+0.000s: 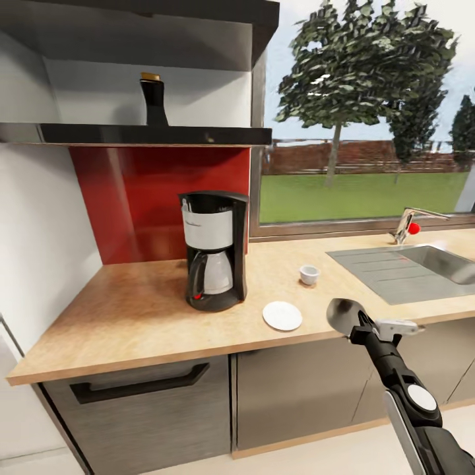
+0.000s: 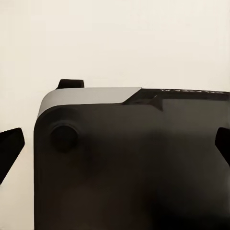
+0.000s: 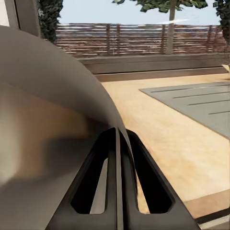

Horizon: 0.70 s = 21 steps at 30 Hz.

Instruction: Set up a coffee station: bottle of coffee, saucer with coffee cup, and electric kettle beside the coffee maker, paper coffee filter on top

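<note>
Head view: stood left of centre on the light tan wood-grain table (image 1: 132, 310), a black drip coffee maker (image 1: 214, 249) with white upper body. Lay just right of it a flat round white saucer (image 1: 282, 315); sat behind that, apart, a small white cup (image 1: 309, 274). Perched upper left on the dark glossy shelf (image 1: 145, 134), a near-black bottle (image 1: 153, 100) with golden-brown cap. Hovered lower right the right claw (image 1: 348, 315).

Left wrist view: impossible to tell the left claw's state.

Right wrist view: pressed together, the right claw's fingers (image 3: 143, 177), clenched on the rim of a thin, curved grey-brown object.
</note>
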Available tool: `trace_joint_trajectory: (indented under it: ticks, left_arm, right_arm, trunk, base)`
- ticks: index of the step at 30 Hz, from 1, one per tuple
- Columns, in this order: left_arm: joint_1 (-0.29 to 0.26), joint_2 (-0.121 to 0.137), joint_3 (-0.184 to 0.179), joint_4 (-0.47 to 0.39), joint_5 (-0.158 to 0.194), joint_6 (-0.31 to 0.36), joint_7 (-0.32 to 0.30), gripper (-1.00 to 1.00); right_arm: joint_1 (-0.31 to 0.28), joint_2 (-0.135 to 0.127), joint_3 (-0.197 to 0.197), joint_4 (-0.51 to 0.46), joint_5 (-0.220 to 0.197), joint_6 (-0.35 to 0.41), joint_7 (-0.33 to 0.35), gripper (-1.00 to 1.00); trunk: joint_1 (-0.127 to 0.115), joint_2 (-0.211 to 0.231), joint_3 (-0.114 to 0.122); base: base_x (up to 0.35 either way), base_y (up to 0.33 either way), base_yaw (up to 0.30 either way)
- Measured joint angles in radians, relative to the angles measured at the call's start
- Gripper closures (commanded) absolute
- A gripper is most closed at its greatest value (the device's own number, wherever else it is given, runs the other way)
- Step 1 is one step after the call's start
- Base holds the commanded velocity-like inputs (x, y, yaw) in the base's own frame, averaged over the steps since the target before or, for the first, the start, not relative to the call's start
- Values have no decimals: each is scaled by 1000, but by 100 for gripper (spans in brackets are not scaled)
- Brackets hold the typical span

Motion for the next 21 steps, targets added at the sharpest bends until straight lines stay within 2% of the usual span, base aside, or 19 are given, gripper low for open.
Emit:
trace_joint_trajectory:
  ticks: [9,21]
  left_arm:
    - [0,0,0,0,0,0,0,-100]
    - [0,0,1,0,0,0,0,-100]
  right_arm:
    - [1,0,0,0,0,0,0,100]
    - [1,0,0,-1,0,0,0,100]
  trunk:
    - [0,0,0]
    - [0,0,0]
  base:
    - [0,275,-27]
    - [0,28,-254]
